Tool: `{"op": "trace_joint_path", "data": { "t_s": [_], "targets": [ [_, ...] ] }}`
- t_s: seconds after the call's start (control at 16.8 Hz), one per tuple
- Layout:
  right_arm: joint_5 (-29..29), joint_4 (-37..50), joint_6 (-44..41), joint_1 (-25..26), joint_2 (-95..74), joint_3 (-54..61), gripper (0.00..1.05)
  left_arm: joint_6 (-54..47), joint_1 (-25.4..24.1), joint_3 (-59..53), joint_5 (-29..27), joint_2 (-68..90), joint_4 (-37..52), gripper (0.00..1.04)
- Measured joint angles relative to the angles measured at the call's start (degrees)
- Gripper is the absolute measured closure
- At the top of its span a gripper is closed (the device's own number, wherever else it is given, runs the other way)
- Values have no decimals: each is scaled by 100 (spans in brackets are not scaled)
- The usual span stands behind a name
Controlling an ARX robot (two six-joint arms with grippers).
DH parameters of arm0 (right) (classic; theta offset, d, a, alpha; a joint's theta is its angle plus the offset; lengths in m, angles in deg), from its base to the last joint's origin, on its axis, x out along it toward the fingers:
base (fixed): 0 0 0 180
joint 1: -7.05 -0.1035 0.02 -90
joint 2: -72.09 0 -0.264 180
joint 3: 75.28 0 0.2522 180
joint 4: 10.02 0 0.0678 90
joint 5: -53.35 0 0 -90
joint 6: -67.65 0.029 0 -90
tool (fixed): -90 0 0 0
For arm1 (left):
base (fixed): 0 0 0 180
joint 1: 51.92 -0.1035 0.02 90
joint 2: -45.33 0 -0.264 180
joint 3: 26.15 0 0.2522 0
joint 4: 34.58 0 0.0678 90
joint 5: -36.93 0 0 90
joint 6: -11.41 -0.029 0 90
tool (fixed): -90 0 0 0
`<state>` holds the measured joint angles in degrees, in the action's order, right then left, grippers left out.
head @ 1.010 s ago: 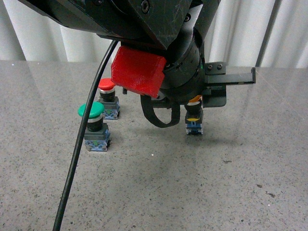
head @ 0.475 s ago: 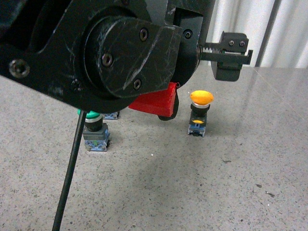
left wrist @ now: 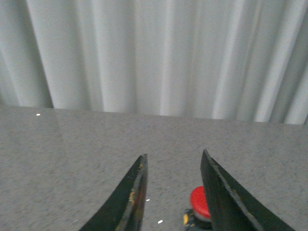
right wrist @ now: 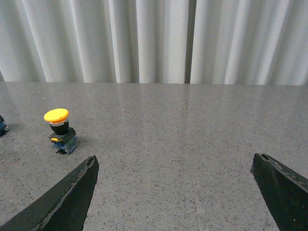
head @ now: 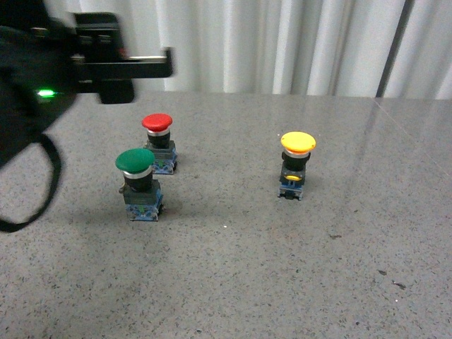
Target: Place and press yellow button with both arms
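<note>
The yellow button [head: 297, 143] stands upright on the grey table, right of centre, with nothing touching it. It also shows in the right wrist view [right wrist: 57, 117], far off beside one finger. My left gripper [head: 152, 67] is open and empty, held high at the far left above the red button. In the left wrist view its fingers [left wrist: 134, 192] stand apart with bare table between them. My right gripper [right wrist: 175, 166] is wide open and empty over bare table; the right arm is out of the front view.
A red-capped button [head: 157, 124] and a green-capped button [head: 135, 162] stand close together left of centre. The red one shows in the left wrist view [left wrist: 198, 204], partly behind a finger. White curtains [head: 282, 42] hang behind the table's far edge.
The left arm, which filled the front view close to the yellow button, has swung away up and to the left. All three buttons are now in plain sight and have not moved.
</note>
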<state>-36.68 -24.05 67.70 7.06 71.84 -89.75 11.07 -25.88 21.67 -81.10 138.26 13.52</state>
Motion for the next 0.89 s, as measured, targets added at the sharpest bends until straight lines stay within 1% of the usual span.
{"op": "trace_joint_path", "data": {
  "t_s": [0.18,0.24,0.36,0.53,0.71,0.89],
  "targets": [
    [2,0,0,0,0,0,7,9,-474,-1333,713,-905,-13,99],
    [2,-2,0,0,0,0,7,20,-669,-1620,881,-1200,-48,101],
    [0,2,0,0,0,0,7,31,-1082,-2153,1182,-1644,291,101],
    [2,0,0,0,0,0,7,28,-1432,-2704,1644,-2413,-195,101],
    [2,2,0,0,0,0,7,28,-1775,-2997,1921,-3348,-778,101],
    [2,2,0,0,0,0,7,28,-1989,-3180,2188,-4238,-1434,101]
  ]
}}
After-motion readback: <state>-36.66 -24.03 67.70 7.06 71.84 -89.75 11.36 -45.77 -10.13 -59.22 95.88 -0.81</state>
